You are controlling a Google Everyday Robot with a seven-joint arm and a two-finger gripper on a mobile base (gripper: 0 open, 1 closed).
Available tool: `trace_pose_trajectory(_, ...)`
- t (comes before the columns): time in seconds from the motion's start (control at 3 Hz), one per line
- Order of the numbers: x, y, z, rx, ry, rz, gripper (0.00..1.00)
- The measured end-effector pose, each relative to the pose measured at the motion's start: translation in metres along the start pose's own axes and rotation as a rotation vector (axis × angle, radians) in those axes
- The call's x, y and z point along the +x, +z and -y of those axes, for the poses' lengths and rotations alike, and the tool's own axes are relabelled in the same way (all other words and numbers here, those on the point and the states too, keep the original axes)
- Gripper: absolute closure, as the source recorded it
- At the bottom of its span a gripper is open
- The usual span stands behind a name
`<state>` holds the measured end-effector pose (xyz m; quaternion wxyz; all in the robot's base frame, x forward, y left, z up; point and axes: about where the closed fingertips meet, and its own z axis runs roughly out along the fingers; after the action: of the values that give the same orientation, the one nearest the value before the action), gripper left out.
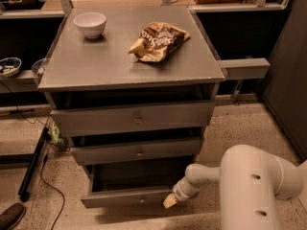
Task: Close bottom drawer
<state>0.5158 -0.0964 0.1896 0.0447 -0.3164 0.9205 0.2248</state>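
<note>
The bottom drawer [129, 195] of the grey cabinet [129, 66] stands pulled out, its dark inside showing above a narrow front panel with a small centre knob. My gripper [170, 201] is low at the right end of that front panel, its pale tip between the knob and the panel's right corner. The white arm [249, 186] reaches in from the lower right. The top drawer [134, 119] and the middle drawer [139, 151] each stick out a little.
On the cabinet top sit a white bowl [90, 24] and a crumpled chip bag [158, 41]. A black cable and stand leg [33, 166] lie on the floor at left, a shoe [12, 215] at the bottom left corner. A dark wall panel stands at right.
</note>
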Motion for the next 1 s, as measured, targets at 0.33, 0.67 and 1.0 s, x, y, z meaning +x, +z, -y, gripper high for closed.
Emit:
trace_pose_trajectory(0.33, 0.0000, 0.0000, 0.0000, 0.000, 0.000, 0.000, 0.73)
trace_pose_trajectory(0.67, 0.0011, 0.0009, -0.0001, 0.004, 0.000, -0.001, 1.00)
trace_pose_trajectory(1.0, 0.0037, 0.0030, -0.0003, 0.015, 0.000, -0.003, 1.00)
